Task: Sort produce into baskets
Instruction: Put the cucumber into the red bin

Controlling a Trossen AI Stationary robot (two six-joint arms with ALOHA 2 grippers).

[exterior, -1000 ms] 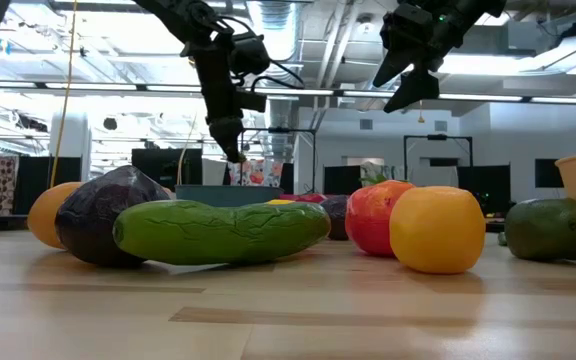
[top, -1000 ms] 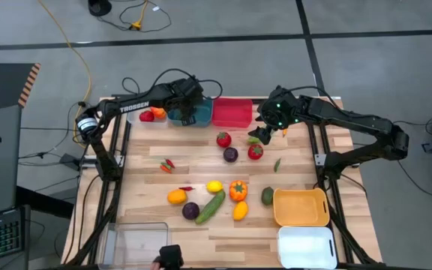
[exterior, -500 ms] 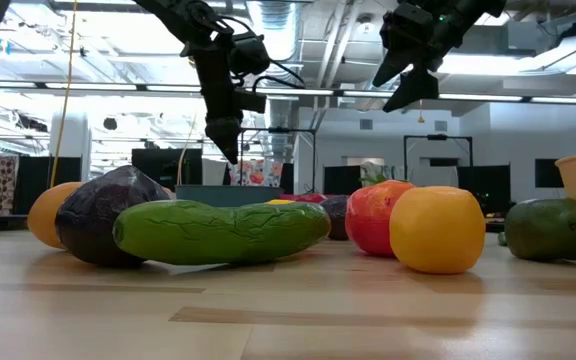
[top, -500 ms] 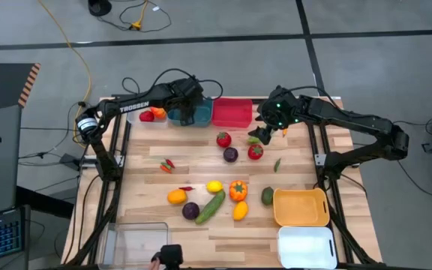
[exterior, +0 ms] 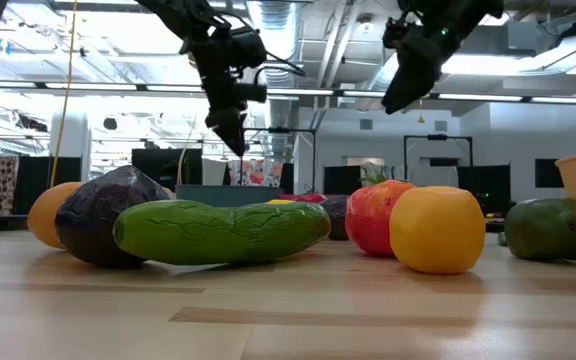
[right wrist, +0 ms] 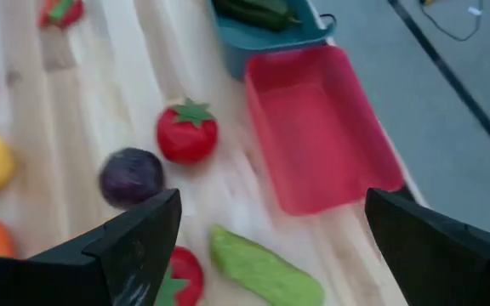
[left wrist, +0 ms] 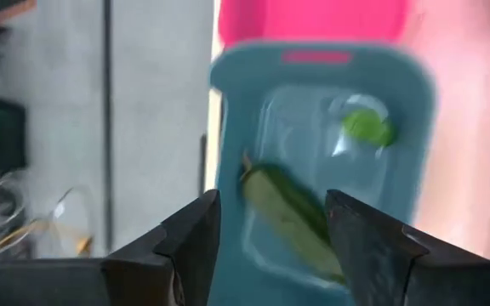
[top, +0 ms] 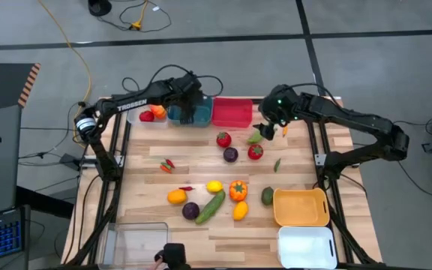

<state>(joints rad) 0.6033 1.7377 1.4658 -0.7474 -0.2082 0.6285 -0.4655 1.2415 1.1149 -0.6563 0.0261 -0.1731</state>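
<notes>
From above, my left gripper [top: 190, 101] hangs over the teal basket [top: 189, 115]; most produce [top: 214, 198] lies unsorted on the table [top: 141, 187]. My left wrist shows fingers apart, green pieces [left wrist: 292, 217] already inside. My right wrist shows its fingers apart above the table beside the red basket [right wrist: 321, 127], empty.

One word can be read: "TROSSEN", in white capitals along the dark forearm of the left arm [top: 135, 104], seen from above. It sits on the link running back from the left gripper [top: 188, 105], away from the gripper toward the arm's base at the tabletop's edge. The right arm [top: 351, 120] shows no legible lettering, and nothing readable appears on the baskets, produce or the room behind.
</notes>
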